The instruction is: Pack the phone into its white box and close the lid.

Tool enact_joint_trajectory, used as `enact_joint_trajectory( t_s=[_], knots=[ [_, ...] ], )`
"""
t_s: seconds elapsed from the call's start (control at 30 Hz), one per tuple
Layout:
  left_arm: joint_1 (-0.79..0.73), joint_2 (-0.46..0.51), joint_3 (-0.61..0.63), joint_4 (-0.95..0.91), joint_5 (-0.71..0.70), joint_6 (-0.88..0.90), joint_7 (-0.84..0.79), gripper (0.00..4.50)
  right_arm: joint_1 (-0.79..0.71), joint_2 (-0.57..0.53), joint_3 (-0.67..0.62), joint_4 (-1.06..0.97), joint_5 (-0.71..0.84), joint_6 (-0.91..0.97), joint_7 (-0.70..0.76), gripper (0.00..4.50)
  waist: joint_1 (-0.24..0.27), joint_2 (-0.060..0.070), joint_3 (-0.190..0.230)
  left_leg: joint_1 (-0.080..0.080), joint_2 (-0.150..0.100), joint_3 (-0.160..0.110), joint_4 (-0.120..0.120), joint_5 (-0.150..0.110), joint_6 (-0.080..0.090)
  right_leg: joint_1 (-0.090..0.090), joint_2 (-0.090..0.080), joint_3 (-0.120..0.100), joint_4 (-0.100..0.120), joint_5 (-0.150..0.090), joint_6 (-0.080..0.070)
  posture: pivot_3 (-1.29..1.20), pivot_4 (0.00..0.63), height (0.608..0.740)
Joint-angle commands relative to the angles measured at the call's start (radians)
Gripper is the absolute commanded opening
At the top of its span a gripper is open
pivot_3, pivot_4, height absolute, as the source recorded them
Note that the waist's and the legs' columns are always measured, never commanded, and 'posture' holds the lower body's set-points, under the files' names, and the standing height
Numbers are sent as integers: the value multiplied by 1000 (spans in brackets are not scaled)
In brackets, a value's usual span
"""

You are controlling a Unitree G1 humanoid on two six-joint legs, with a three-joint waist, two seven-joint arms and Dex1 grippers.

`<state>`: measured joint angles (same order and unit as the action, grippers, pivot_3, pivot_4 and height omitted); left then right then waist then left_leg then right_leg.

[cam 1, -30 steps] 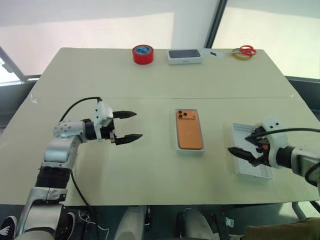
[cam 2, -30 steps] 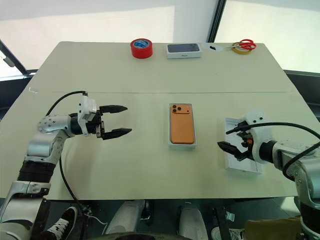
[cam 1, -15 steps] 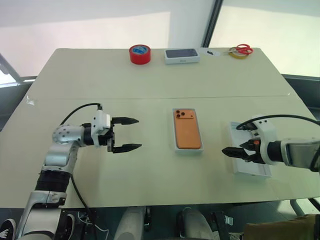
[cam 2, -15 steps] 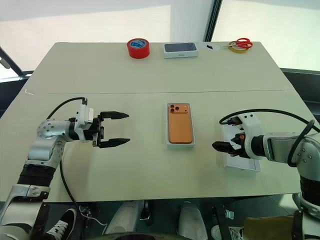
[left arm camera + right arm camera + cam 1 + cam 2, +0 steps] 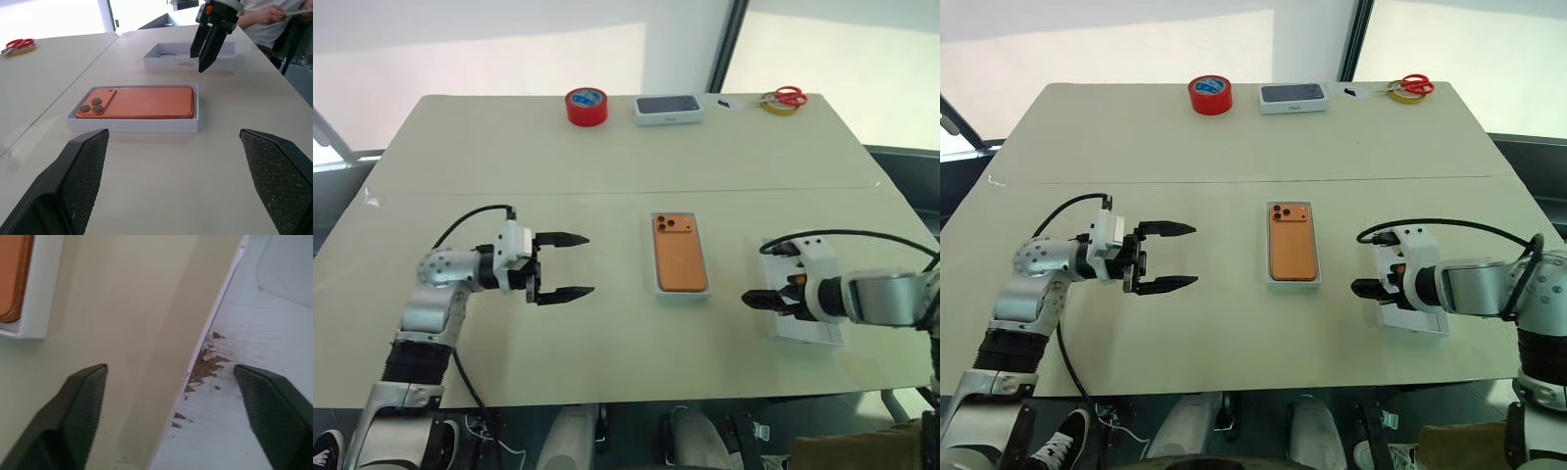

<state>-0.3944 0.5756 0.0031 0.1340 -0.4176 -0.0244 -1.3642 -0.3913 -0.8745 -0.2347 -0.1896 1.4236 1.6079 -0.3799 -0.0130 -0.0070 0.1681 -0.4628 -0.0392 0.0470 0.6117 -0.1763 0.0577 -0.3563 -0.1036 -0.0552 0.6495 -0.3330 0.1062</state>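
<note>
Phone (image 5: pixel 680 255) already sits in the white box (image 5: pixel 658 285) at mid-table, lenses up toward the far side, so we judge the packing half done. The lid (image 5: pixel 822 331) is left: it lies open side up, well apart to the right of the box, close to the table's (image 5: pixel 509 147) near right edge.

Our right gripper (image 5: pixel 1363 288) hovers at the lid's inner long edge, and in the right wrist view its fingers (image 5: pixel 78 411) stand apart, one on each side of that thin wall, with nothing clamped. Our left gripper (image 5: pixel 570 265) hangs wide open and empty, well to the left of the box and pointing toward it.

Between lid and box we see bare tabletop, so there is clear room to carry the lid across. The red tape roll (image 5: pixel 586 106), a closed box with dark top (image 5: pixel 669 108) and scissors (image 5: pixel 790 97) line the far edge, well away from our work.
</note>
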Motion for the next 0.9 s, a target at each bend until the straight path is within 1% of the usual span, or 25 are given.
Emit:
enact_joint_trajectory(
  t_s=[0.03,0.1,0.13,0.17,0.2,0.3,0.37,0.43,0.47,0.53,0.57,0.6,0.63,0.67,0.7,0.73,0.77,0.8,0.83,0.87,0.9],
  knots=[
    [-2,-7,-6,-34,-8,3,13,4500,8,38,-10,0,40,2,-80,2146,0,0,0,0,0,0,0,0,0,0,0,0,0,0,0,0,150,735],
    [-3,-6,-9,-36,-10,7,18,4500,6,59,-8,-9,39,2,-115,1060,0,0,0,0,0,0,0,0,0,0,0,0,0,0,0,0,150,735],
    [-3,-6,-10,-36,-10,7,20,4500,6,65,-7,-9,46,1,-127,676,-1,0,0,0,0,0,0,0,0,0,0,0,0,0,0,0,150,735],
    [-5,-6,-11,-36,-11,7,23,4500,5,71,-9,-7,50,-2,-138,164,-1,0,0,0,0,0,0,0,0,0,0,0,0,0,0,0,150,735],
    [-6,-5,-12,-34,-12,9,24,4500,2,75,-11,-7,47,-5,-149,29,-1,0,0,0,0,0,0,0,0,0,0,0,0,0,0,0,150,735],
    [-12,-4,-9,-25,-11,15,34,4500,-20,80,-13,-2,33,-14,-167,29,-1,0,0,0,0,0,0,0,0,0,0,0,0,0,0,0,150,735],
    [-16,-5,-5,-14,-8,22,46,4500,-52,79,-14,-1,-11,-29,-157,29,-1,0,0,0,0,0,0,0,0,0,0,0,0,0,0,0,150,735],
    [-25,-6,-6,-4,-19,71,61,4500,-93,98,-31,21,-57,-65,-163,29,-1,0,0,0,0,0,0,0,0,0,0,0,0,0,0,0,150,735],
    [-28,-9,-3,3,-19,85,76,4254,-120,109,-33,29,-90,-101,-143,4,-2,0,0,0,0,0,0,0,0,0,0,0,0,0,0,0,150,735],
    [-25,-14,-3,-1,-28,109,82,3744,-173,116,-8,17,-181,-206,-28,0,-1,2,1,0,0,0,0,0,0,-1,1,0,0,0,0,0,150,735],
    [-19,-20,-2,-7,-26,107,93,3222,-192,124,-1,13,-219,-262,27,0,-1,2,1,0,0,0,0,0,0,-1,1,0,0,0,0,0,150,735],
    [-16,-26,0,-12,-26,108,104,2791,-202,130,7,8,-251,-301,68,0,-1,2,1,-1,0,1,0,0,0,-1,1,0,0,0,1,0,150,735],
    [-13,-35,6,-18,-32,118,121,2239,-207,138,24,-1,-283,-336,112,0,-1,2,1,-1,0,1,0,0,1,-1,1,0,0,0,1,0,150,735],
    [-11,-44,13,-25,-42,137,141,1883,-209,169,46,-33,-300,-401,201,0,0,2,1,-1,0,1,-1,0,1,-1,1,0,0,0,1,0,150,735],
    [-12,-61,20,-23,-41,143,176,1283,-214,203,79,-71,-335,-483,289,0,0,2,1,-1,0,1,-1,0,1,-1,1,0,0,1,1,0,150,735],
    [-13,-73,24,-20,-38,147,200,803,-216,227,101,-95,-367,-545,355,0,0,2,1,-1,0,1,-1,0,1,-1,1,0,0,1,1,0,150,735],
    [-15,-87,26,-19,-26,140,227,298,-217,278,102,-103,-361,-587,405,0,-1,2,1,-1,0,1,0,0,1,0,1,0,1,1,2,0,150,735],
    [-17,-95,27,-18,-17,135,243,54,-216,312,101,-102,-360,-611,433,0,-2,2,1,-1,0,1,0,0,1,0,1,0,2,1,2,0,150,735],
    [-20,-112,29,-18,-11,135,273,54,-201,360,110,-113,-358,-641,466,0,-1,2,1,-1,1,1,0,0,1,1,2,0,3,1,2,0,150,735],
    [-22,-125,29,-21,-8,139,295,54,-184,413,112,-120,-322,-649,496,0,0,2,1,-1,1,1,0,0,1,1,2,0,4,1,2,0,150,735],
    [-23,-133,29,-23,-8,143,309,54,-172,445,113,-125,-303,-654,517,0,3,1,2,-1,1,1,1,0,1,1,2,0,4,1,2,0,150,735]
  ],
)
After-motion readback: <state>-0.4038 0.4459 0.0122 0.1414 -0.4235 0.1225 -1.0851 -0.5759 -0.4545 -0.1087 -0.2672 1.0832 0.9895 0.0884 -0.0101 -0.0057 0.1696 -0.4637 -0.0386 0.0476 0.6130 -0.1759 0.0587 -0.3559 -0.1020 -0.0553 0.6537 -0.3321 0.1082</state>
